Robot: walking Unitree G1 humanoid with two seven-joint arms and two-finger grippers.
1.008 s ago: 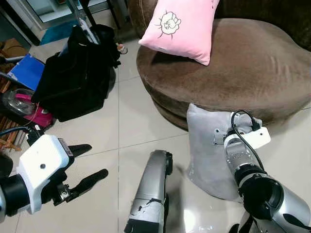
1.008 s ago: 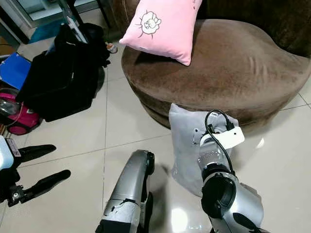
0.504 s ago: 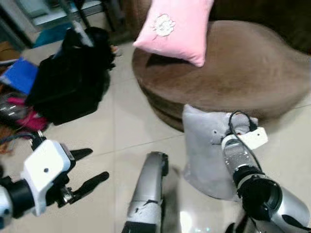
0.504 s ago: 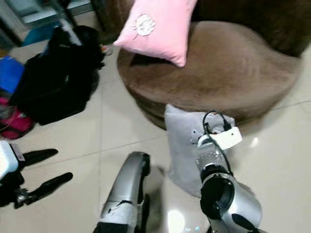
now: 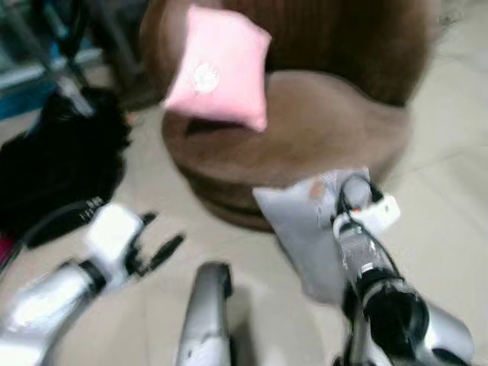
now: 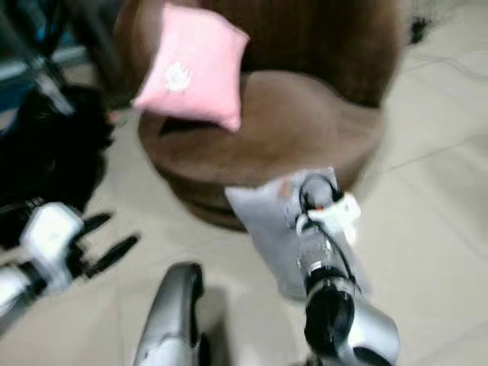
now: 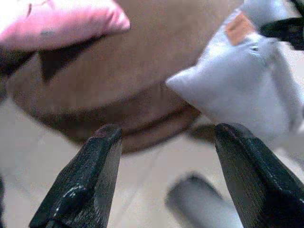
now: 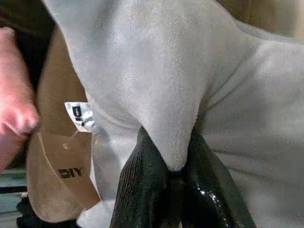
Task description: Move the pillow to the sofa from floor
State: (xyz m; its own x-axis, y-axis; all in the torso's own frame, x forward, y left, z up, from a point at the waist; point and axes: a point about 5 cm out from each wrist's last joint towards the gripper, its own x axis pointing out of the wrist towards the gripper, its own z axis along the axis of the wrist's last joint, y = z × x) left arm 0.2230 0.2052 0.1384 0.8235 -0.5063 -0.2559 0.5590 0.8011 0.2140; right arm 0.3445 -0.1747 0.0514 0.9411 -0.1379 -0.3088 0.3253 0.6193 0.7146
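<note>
A grey pillow hangs in front of the round brown sofa, lifted off the tiled floor. My right gripper is shut on a fold of the grey pillow, with a brown paper tag dangling from it. The right wrist stands against the pillow's near side. My left gripper is open over the floor to the left, facing the sofa, with nothing between its fingers. A pink pillow leans on the sofa's seat.
A black bag lies on the floor at the left. Blurred furniture legs stand behind it. Pale tiled floor opens to the right of the sofa. My silver leg shows at the bottom centre.
The camera has risen and swung, and the picture is blurred. The grey pillow has come up off the floor with my right gripper. My left arm has reached forward toward the sofa.
</note>
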